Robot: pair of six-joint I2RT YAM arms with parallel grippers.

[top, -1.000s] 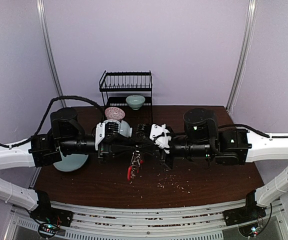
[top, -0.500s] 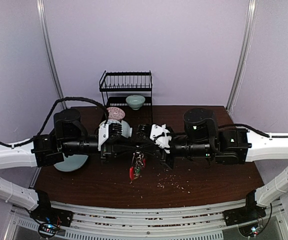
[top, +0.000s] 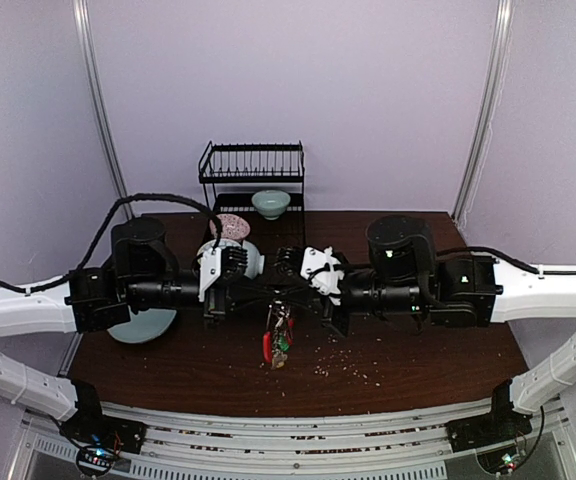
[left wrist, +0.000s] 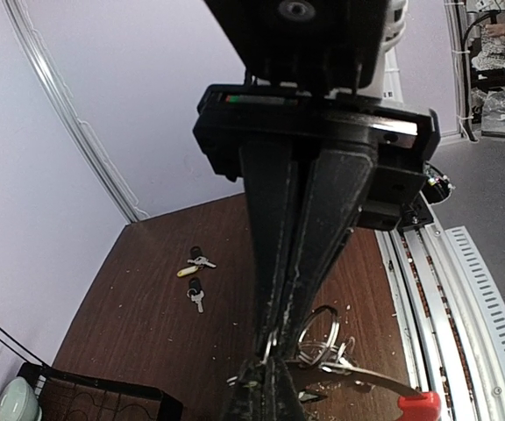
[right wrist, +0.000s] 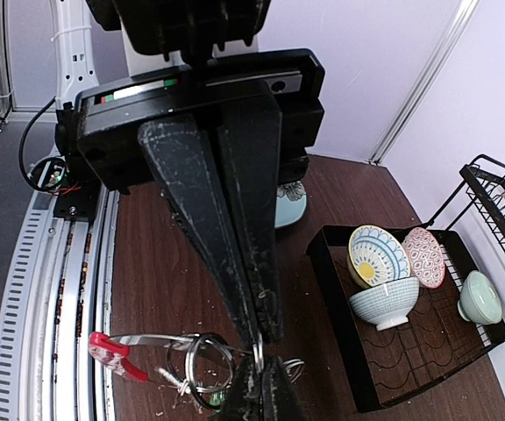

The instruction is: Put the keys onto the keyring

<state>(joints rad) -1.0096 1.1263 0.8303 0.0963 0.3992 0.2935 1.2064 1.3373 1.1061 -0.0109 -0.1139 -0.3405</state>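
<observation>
My two grippers meet tip to tip above the middle of the table. The left gripper (top: pixel 266 291) (left wrist: pixel 274 346) is shut, pinching a thin metal ring. The right gripper (top: pixel 293 291) (right wrist: pixel 257 342) is shut on the same ring from the opposite side. Under them hangs the keyring (top: pixel 279 338) (left wrist: pixel 319 331) (right wrist: pixel 198 368), a bunch of rings with a red clip (left wrist: pixel 418 405) (right wrist: pixel 110 354) and small tags. Loose keys (left wrist: pixel 196 261) with dark and yellowish heads lie on the table beyond it, with one more key (left wrist: pixel 196 295) beside them.
A black dish rack (top: pixel 252 178) (right wrist: pixel 428 351) at the back holds several bowls (right wrist: pixel 384 301). A light blue plate (top: pixel 140 326) lies at the left under my left arm. Crumbs are scattered on the brown table (top: pixel 388 360).
My left gripper has shut on the ring and shifted slightly right. The hanging bunch has swung a little right and lower. The right gripper stays shut.
</observation>
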